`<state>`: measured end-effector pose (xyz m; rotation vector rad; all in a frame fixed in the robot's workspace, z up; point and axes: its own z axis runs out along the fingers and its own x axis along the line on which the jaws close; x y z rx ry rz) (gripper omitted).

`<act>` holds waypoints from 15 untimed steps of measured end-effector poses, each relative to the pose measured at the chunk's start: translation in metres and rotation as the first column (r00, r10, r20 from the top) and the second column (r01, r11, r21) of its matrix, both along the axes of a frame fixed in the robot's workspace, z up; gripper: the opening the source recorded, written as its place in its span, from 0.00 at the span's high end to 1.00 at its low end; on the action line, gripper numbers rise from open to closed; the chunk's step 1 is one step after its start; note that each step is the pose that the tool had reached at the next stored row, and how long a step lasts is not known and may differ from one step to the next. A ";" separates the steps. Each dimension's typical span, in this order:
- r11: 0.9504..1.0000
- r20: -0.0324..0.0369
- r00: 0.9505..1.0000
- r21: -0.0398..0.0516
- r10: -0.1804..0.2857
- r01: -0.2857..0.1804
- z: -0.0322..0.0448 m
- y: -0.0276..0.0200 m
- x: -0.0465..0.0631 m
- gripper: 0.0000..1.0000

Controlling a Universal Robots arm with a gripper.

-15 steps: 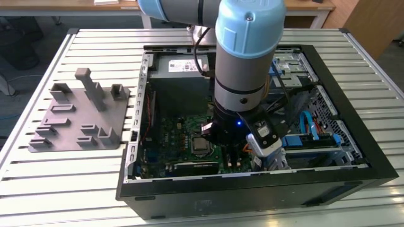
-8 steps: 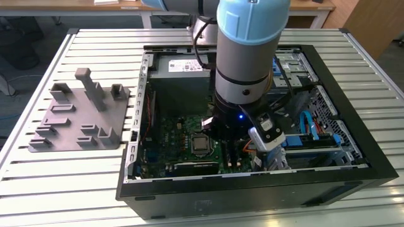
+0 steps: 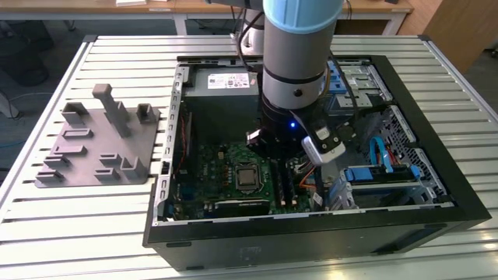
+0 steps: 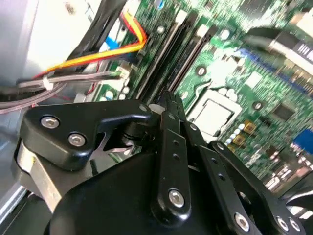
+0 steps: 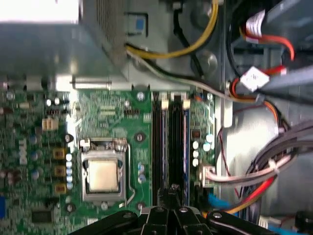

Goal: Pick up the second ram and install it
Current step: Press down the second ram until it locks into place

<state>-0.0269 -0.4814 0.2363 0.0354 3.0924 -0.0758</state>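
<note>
My gripper (image 3: 281, 158) reaches down into the open computer case (image 3: 311, 224), over the memory slots (image 3: 284, 184) on the green motherboard (image 3: 225, 160). In both wrist views its black fingers (image 5: 173, 190) are pressed together, and their tips (image 4: 168, 97) sit right on the middle slot line. The second ram (image 5: 174, 147) shows as a dark, thin strip along that slot under the tips (image 4: 186, 58). I cannot tell whether the tips pinch it or only rest on it.
The processor socket (image 5: 103, 174) lies beside the slots. Bundles of red, orange and grey cables (image 5: 254, 171) crowd the other side. A grey fixture plate (image 3: 101, 143) with upright blocks stands on the slatted table at the exterior view's left. A power supply (image 3: 221, 81) fills the case's far end.
</note>
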 end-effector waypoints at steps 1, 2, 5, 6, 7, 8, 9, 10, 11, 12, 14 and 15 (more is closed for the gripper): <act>1.000 0.000 1.000 -0.001 0.000 0.000 0.0000 0.0034 0.000 0.90; 1.000 0.000 1.000 -0.002 0.000 0.000 0.0000 0.0051 0.000 0.90; 1.000 0.000 1.000 -0.003 0.000 0.000 0.0040 0.0059 0.000 0.90; 1.000 0.000 1.000 -0.003 0.000 0.000 0.0077 0.0059 0.000 0.90; 1.000 0.000 1.000 -0.003 0.000 0.000 0.0121 0.0059 0.000 0.90; 1.000 0.000 1.000 -0.003 0.000 0.000 0.0166 0.0059 0.000 0.90; 1.000 0.000 1.000 -0.003 0.000 0.000 0.0206 0.0059 0.000 0.90; 1.000 0.000 1.000 -0.003 0.000 0.000 0.0237 0.0059 0.000 0.90; 1.000 0.000 1.000 -0.003 0.000 0.000 0.0251 0.0059 0.000 0.90; 1.000 0.000 1.000 -0.003 0.000 0.000 0.0254 0.0059 0.000 0.90; 1.000 0.000 1.000 -0.002 0.000 0.000 0.0254 0.0060 0.000 0.90; 1.000 0.000 1.000 -0.003 0.000 0.000 0.0254 0.0060 0.000 0.90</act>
